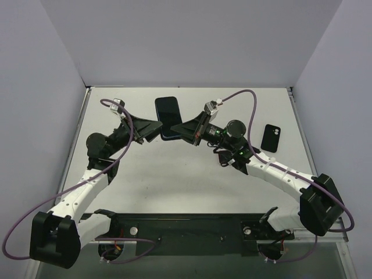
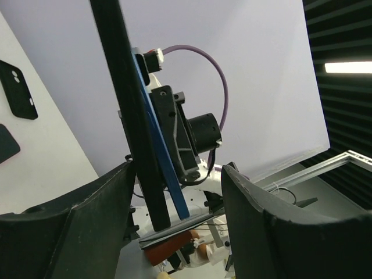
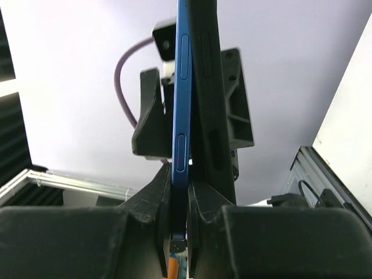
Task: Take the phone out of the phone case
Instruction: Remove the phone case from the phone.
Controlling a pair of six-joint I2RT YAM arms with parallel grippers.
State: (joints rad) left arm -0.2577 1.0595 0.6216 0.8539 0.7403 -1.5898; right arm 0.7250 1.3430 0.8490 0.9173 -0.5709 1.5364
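While the right gripper [image 3: 180, 177] clamps the phone [image 3: 181, 87] by its blue edge, the left gripper [image 2: 177, 168] (jaws apart) straddles phone and case [image 2: 125, 116] from the phone's opposite long side, equally close.

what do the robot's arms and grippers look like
The left arm and right arm have white link shells, black joint housings and black bases. The left gripper and right gripper are black wedge-shaped bodies with two broad matte fingers each. A purple cable loops along each arm to a white plug at the wrist.
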